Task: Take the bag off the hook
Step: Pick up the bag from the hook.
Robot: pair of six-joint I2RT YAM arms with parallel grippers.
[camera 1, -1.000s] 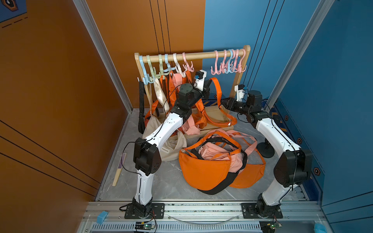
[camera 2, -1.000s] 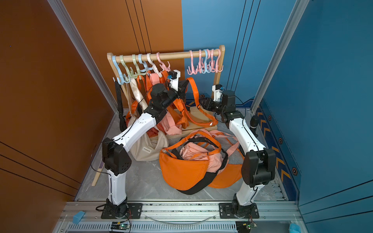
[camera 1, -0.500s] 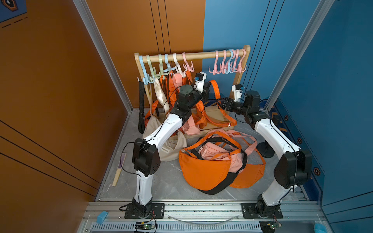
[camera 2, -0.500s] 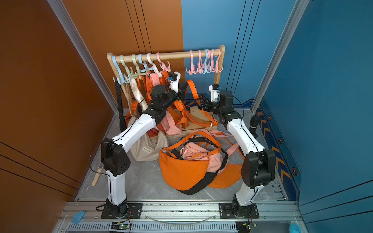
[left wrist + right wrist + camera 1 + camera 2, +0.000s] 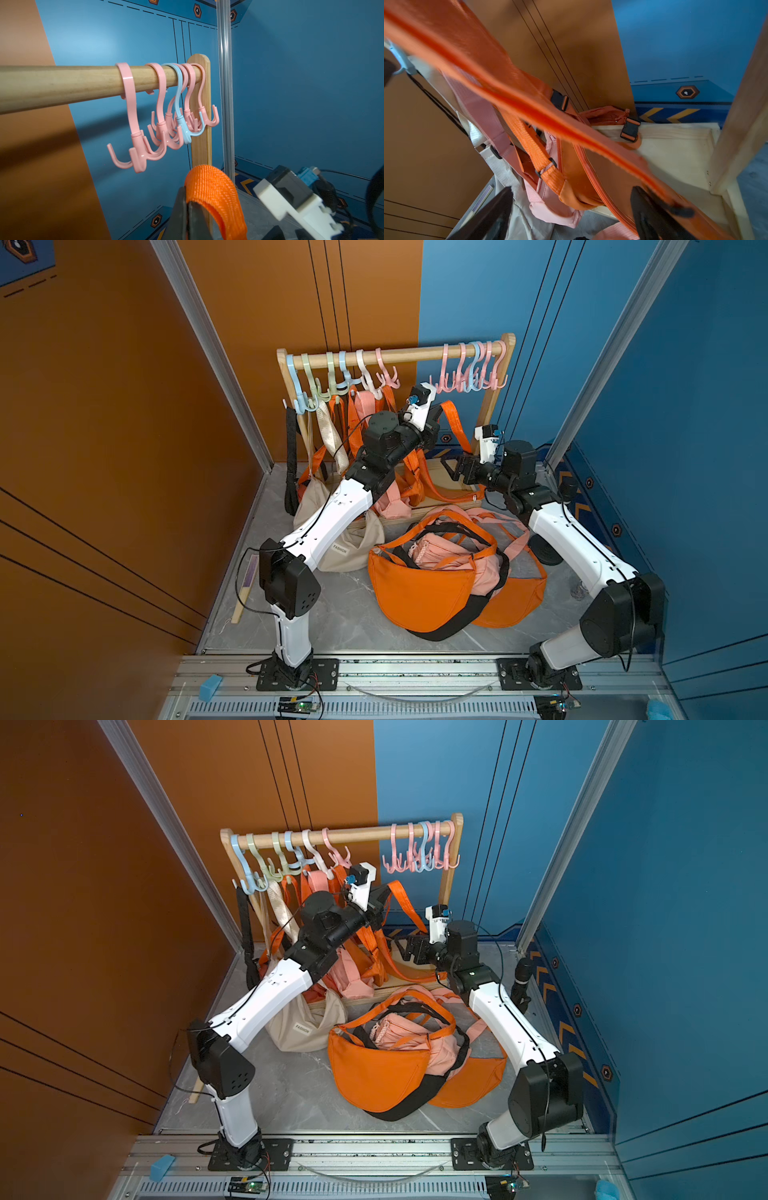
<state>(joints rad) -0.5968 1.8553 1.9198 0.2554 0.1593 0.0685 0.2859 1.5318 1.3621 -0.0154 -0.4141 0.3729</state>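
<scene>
My left gripper is shut on the looped top of an orange strap. It holds the loop below the wooden rail, free of the pink hooks. In both top views the strap runs from the left gripper down to the orange bag, which rests by the rack's base. The right gripper is open low beside that strap. The strap crosses in front of it, brushing one finger; nothing sits between the fingers.
Several bags still hang from hooks at the rail's left end. A beige bag and a heap of orange and pink bags lie on the floor. The rack's wooden base and post stand close to the right arm.
The right gripper has opened wide and edged left toward the hanging strap. The left gripper stays shut on the strap and has barely moved.
</scene>
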